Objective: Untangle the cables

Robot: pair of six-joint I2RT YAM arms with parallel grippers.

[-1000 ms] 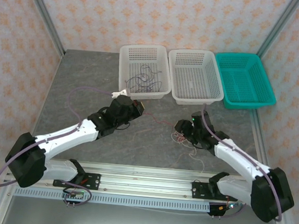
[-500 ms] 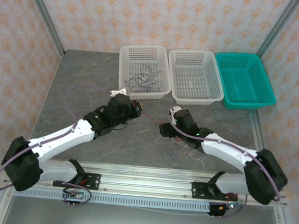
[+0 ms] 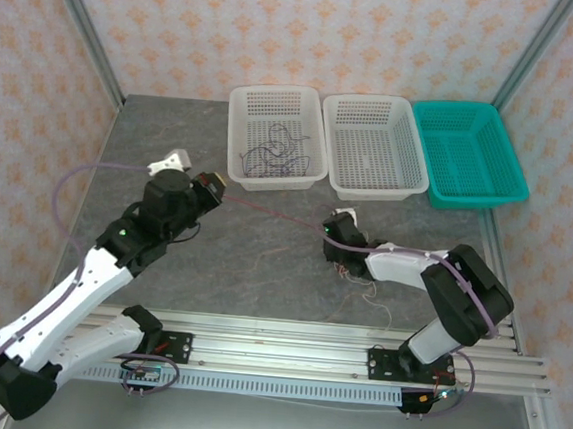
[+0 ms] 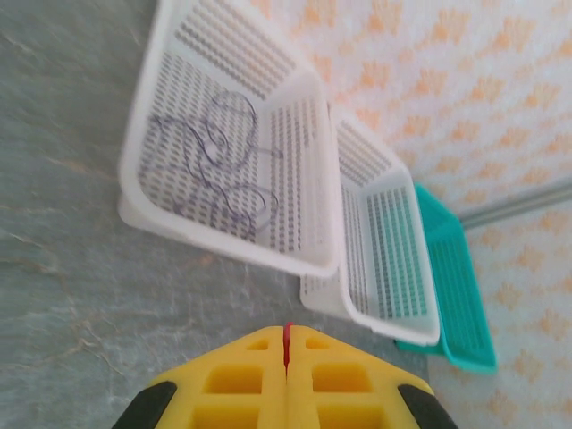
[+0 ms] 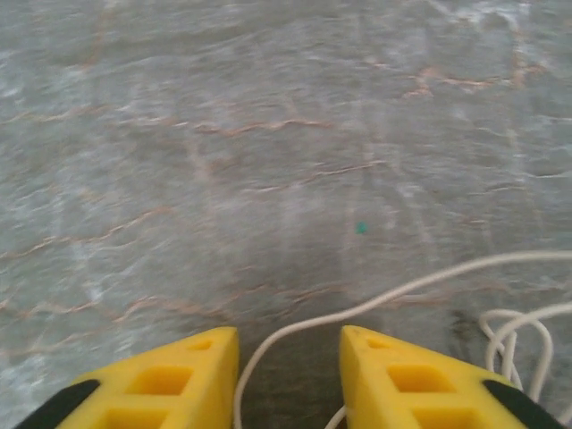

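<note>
The left claw (image 4: 287, 341) is clamped on the red cable (image 3: 272, 211), which runs straight across the bench (image 3: 173, 134). The right claw (image 5: 289, 357) is open astride a white cable (image 5: 375, 302). A purple cable (image 3: 272, 153) lies in the far-left basket (image 3: 275, 90).

Top camera overhead; right wrist camera skims table (image 3: 261, 273)

Grey stone-look counter (image 3: 261, 273) with thin pale lines, pink walls (image 3: 283, 24) with small orange flower shapes, shiny metal posts (image 3: 85, 31) in the corners, soft even light
</note>
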